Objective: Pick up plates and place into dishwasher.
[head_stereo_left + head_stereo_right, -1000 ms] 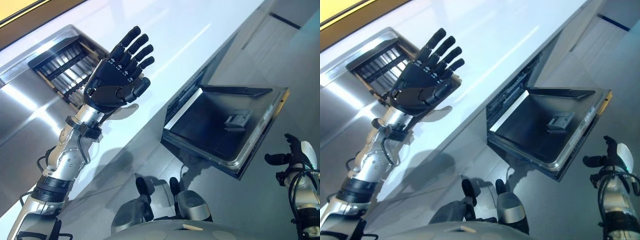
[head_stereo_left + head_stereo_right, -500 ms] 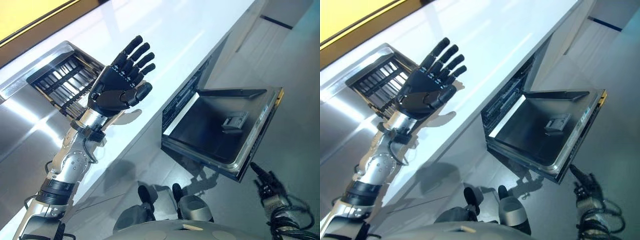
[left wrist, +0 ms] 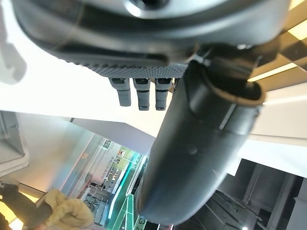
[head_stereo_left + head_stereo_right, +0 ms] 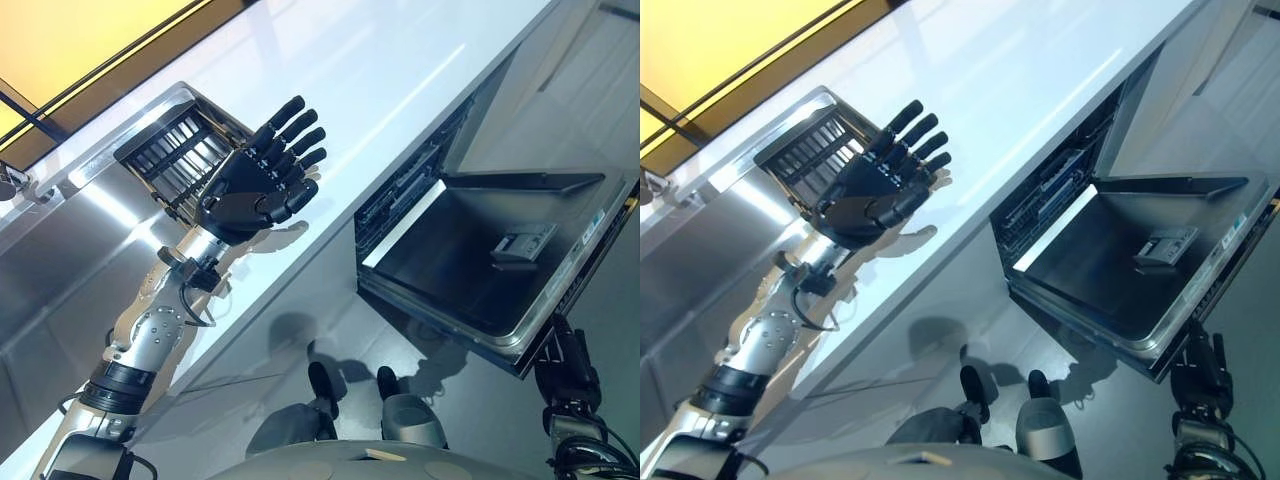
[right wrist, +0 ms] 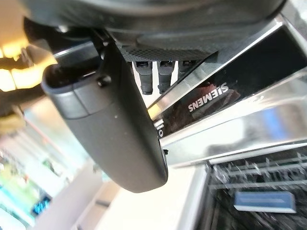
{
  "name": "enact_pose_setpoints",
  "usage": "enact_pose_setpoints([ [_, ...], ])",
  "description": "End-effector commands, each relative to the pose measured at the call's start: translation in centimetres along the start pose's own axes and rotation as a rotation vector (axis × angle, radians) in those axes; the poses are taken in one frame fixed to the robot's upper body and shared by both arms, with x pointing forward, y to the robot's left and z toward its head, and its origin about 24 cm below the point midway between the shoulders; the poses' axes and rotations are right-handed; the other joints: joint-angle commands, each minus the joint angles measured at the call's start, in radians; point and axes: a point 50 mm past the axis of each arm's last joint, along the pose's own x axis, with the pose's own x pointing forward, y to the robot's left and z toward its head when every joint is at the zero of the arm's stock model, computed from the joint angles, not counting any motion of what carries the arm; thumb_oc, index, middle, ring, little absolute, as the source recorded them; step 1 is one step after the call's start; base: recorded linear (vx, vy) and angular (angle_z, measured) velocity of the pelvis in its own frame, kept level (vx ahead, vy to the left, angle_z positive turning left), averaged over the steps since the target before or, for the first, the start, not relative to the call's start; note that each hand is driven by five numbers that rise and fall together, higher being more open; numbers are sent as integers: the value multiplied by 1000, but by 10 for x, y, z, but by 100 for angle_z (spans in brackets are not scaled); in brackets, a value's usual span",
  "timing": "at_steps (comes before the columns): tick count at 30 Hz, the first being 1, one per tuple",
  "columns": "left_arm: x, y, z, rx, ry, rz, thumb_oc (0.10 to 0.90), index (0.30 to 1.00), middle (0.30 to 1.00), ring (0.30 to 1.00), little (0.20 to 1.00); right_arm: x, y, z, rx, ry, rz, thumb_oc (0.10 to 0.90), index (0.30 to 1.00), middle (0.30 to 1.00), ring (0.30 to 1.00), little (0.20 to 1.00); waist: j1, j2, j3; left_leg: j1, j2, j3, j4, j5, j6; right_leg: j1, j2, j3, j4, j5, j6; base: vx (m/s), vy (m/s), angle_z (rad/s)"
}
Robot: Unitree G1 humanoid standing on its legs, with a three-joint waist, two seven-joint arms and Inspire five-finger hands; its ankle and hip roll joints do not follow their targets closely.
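Note:
My left hand (image 4: 245,195) is raised over the white counter (image 4: 380,80), palm towards me, fingers straight and spread, holding nothing. Just beyond it a dark ribbed dish rack (image 4: 175,155) sits in the steel sink (image 4: 60,250). The dishwasher door (image 4: 480,270) hangs open below the counter, and a wire rack (image 4: 400,195) shows inside the machine. My right hand (image 4: 570,370) is low at the right, just under the door's front edge, its fingers straight and pointing up at it. In the right wrist view the thumb (image 5: 110,124) stands in front of the door's edge.
A tap (image 4: 10,180) shows at the far left by the sink. The open door juts out over the grey floor (image 4: 300,330) on my right. A detergent compartment (image 4: 520,243) sits on the door's inner face.
The camera has shifted, sliding the scene right. My right hand has turned, its fingers now pointing up under the door's edge. The left hand keeps its raised, open pose.

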Motion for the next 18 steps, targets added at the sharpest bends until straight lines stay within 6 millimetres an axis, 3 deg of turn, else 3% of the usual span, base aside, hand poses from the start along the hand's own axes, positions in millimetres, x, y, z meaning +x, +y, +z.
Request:
enact_pose_setpoints([
  [1,21,-27,32,58,-214,-195,800,900,900,900,900,22,157,-65,80,155,872,800,900,900,900,900,74,-2,24,31,-28,-51,95,-150,-14,-108,3,-48,145,-39,34,-67,-14,1],
  [5,21,-27,30,57,-223,-191,800,900,900,900,900,15,199,-73,74,178,1052,800,900,900,900,900,74,-9,40,24,-29,-51,96,-147,-14,-120,1,-50,149,-36,34,-61,-1,-5],
  [6,23,-27,29,48,-226,-193,800,900,900,900,900,13,218,-75,70,197,1116,800,900,900,900,900,76,-10,43,23,-31,-53,95,-145,-13,-120,2,-49,147,-35,32,-34,23,-16],
  [9,24,-27,27,29,-219,-203,800,900,900,900,900,13,239,-77,61,229,1173,800,900,900,900,900,82,-13,38,24,-32,-57,98,-147,-13,-117,1,-51,148,-35,31,0,20,-14],
  [12,25,-29,18,27,-166,-229,800,900,900,900,900,9,272,-84,41,280,1254,800,900,900,900,900,97,-21,27,27,-33,-65,103,-146,-13,-110,3,-55,150,-37,26,15,9,-8],
  [18,25,-32,16,-11,-153,-253,800,900,900,900,900,1,293,-93,15,326,1328,800,900,900,900,900,125,-37,4,43,-34,-79,100,-149,-8,-83,4,-68,141,-39,21,30,-5,-15],
])
